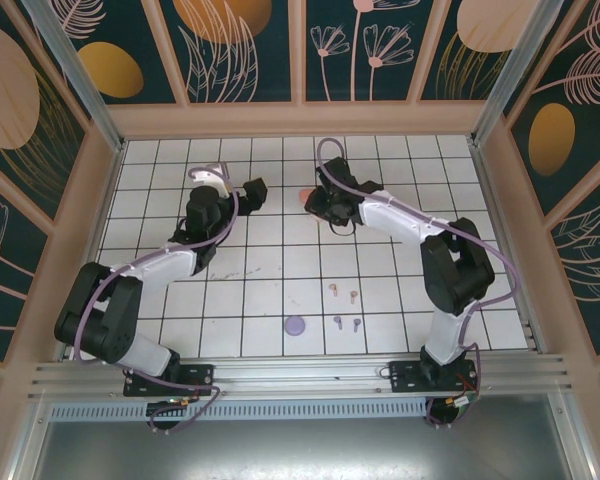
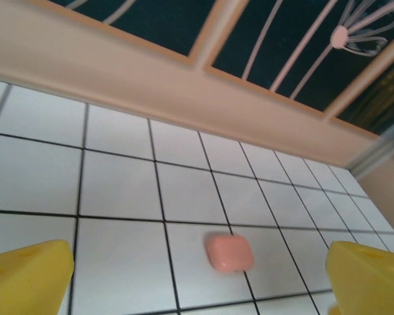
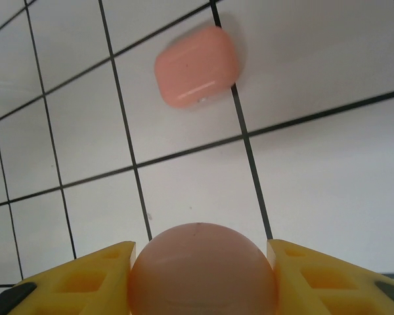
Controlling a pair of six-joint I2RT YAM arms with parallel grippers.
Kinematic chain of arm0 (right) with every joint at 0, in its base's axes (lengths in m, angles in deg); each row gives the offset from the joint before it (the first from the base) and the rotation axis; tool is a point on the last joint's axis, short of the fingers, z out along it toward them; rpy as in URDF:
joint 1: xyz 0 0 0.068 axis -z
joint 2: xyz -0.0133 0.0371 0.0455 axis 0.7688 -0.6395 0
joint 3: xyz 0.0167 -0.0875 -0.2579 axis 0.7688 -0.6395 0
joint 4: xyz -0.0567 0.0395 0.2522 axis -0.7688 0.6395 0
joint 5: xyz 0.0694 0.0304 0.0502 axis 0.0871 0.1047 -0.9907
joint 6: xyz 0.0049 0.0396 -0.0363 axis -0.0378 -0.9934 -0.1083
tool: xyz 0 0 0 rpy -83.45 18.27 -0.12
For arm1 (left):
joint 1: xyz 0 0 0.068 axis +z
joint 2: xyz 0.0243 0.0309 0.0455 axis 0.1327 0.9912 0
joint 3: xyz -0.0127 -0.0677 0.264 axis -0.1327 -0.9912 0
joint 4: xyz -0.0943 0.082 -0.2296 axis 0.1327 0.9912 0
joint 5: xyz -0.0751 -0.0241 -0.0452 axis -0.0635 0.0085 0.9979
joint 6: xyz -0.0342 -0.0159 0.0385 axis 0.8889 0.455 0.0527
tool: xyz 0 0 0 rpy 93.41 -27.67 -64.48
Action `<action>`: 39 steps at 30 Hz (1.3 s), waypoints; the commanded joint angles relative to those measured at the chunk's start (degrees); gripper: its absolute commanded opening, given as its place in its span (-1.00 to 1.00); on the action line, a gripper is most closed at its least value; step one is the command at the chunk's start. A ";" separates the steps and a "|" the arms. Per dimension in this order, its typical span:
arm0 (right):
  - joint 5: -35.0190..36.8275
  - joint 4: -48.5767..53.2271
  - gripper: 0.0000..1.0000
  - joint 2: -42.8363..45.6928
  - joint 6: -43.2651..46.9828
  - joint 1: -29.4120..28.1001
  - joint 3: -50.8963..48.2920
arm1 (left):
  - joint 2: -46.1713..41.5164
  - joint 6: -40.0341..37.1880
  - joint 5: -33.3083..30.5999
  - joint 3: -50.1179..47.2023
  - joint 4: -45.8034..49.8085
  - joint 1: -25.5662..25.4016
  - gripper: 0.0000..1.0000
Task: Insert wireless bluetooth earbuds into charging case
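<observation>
My right gripper (image 3: pixel 203 272) is shut on a rounded tan-peach charging case (image 3: pixel 202 262), held well above the tiles; from above this gripper (image 1: pixel 323 207) is at the table's middle back. A closed coral-pink case (image 3: pixel 197 65) lies on the tiles just ahead of it. My left gripper (image 2: pixel 200 279) is open, its yellow fingers (image 2: pixel 26 275) wide apart, and the coral case (image 2: pixel 229 252) lies ahead between them, untouched. Two tan-peach earbuds (image 1: pixel 342 292) and two purple earbuds (image 1: pixel 346 323) lie on the tiles near the front, apart from both grippers.
A round purple case (image 1: pixel 295 326) lies at the front centre, left of the purple buds. Wooden walls (image 1: pixel 300 118) ring the white tiled table (image 1: pixel 280 270). The left gripper (image 1: pixel 252 192) hovers left of the coral case (image 1: pixel 302 196).
</observation>
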 commanded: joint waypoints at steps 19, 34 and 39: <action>-6.75 -4.84 -0.23 -2.10 -2.23 2.32 2.54 | 12.88 14.00 20.12 -6.07 -34.09 0.20 0.92; -8.89 -6.34 -0.25 -2.48 -7.41 4.18 4.99 | 17.69 19.50 22.35 -6.34 -45.58 0.14 0.82; -10.46 -8.90 -0.25 -2.42 -11.37 4.27 4.28 | 19.11 21.01 24.70 -5.91 -48.22 0.11 0.75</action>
